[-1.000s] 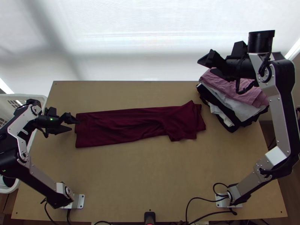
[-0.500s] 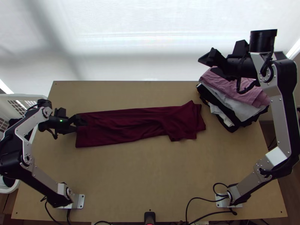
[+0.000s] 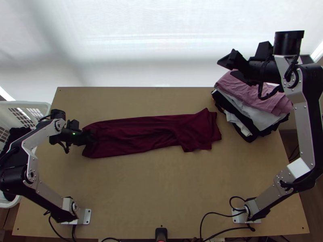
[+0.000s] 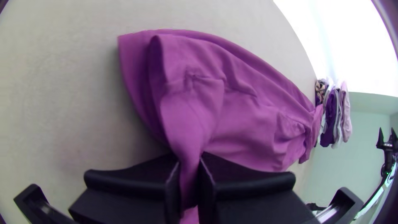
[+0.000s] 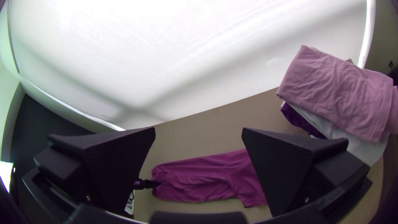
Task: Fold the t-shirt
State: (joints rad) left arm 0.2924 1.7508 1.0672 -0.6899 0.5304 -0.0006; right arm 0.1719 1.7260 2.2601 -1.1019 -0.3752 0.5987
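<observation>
Tee (image 3: 149, 133) x1 in L claw (image 3: 92, 139)

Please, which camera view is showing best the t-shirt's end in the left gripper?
The left wrist view: there the t-shirt's end is close, pinched between the fingers of the left gripper. The top view shows it partly hidden by the gripper; the right wrist view shows it small and far off.

The shirt (image 3: 149, 133) lay on the desk (image 3: 153, 189), running left to right, its left end in the left pincer (image 3: 91, 138). Right of it and farther back, on the desk, sat the pile (image 3: 258, 101), with the right pincer (image 3: 231, 67) raised nearby. Left of the desk stood the basket (image 3: 37, 105), cloth (image 3: 17, 134) in it. Behind the desk was the screen (image 3: 153, 44).
</observation>
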